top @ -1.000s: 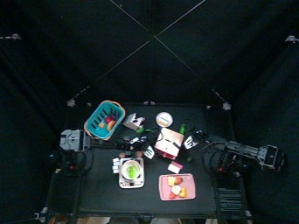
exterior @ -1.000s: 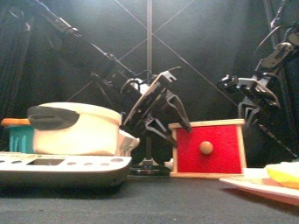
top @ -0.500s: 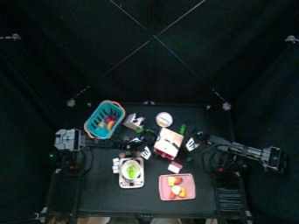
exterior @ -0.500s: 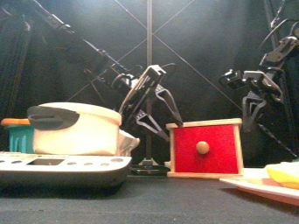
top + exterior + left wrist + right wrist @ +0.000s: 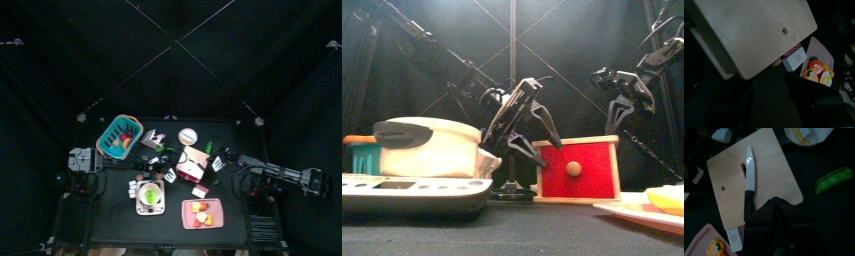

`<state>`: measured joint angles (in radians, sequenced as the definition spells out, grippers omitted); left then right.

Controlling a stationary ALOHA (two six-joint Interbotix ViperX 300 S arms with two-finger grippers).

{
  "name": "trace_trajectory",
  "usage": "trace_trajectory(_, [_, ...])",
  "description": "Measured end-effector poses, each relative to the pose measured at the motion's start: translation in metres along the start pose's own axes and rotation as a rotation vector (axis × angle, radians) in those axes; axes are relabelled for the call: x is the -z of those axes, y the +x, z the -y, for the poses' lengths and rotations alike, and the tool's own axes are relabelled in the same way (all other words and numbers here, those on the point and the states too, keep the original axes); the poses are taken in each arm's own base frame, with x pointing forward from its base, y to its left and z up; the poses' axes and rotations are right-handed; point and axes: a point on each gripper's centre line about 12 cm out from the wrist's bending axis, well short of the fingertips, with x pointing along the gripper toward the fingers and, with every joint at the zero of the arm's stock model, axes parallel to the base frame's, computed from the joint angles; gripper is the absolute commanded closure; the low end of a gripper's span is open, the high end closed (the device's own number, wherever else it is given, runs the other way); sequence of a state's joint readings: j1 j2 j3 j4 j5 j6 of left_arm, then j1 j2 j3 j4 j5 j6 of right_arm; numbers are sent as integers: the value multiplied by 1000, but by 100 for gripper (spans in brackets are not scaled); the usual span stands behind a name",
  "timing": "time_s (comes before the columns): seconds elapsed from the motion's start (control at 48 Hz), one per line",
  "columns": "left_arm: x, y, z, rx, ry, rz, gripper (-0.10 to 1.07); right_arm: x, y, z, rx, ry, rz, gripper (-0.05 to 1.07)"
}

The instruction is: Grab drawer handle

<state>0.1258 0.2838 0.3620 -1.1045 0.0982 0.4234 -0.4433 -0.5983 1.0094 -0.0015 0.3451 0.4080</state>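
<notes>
The drawer is sitting right of the bench's middle, its round handle facing the front edge. The left gripper is hanging just beside its left top corner, fingers spread wide, seemingly nearer. The right gripper is hovering above with narrow, apparently empty fingers.

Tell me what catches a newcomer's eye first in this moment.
The red drawer with a pale tan top and round wooden knob stands right of centre in the front view. The open left gripper hangs against its left side. A black-handled knife lies on the drawer's top, and a white pot sits at left.
</notes>
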Motion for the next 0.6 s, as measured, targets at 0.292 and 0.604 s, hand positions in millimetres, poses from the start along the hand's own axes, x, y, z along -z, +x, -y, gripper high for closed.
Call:
trace_trajectory(0.292, [-3,7,3,11,-88,6,13,-5,15,0,-8,-32,45,56])
trace_trajectory(0.604, [2,17,-4,0,-189,-9,13,-4,33,1,-4,-43,41,56])
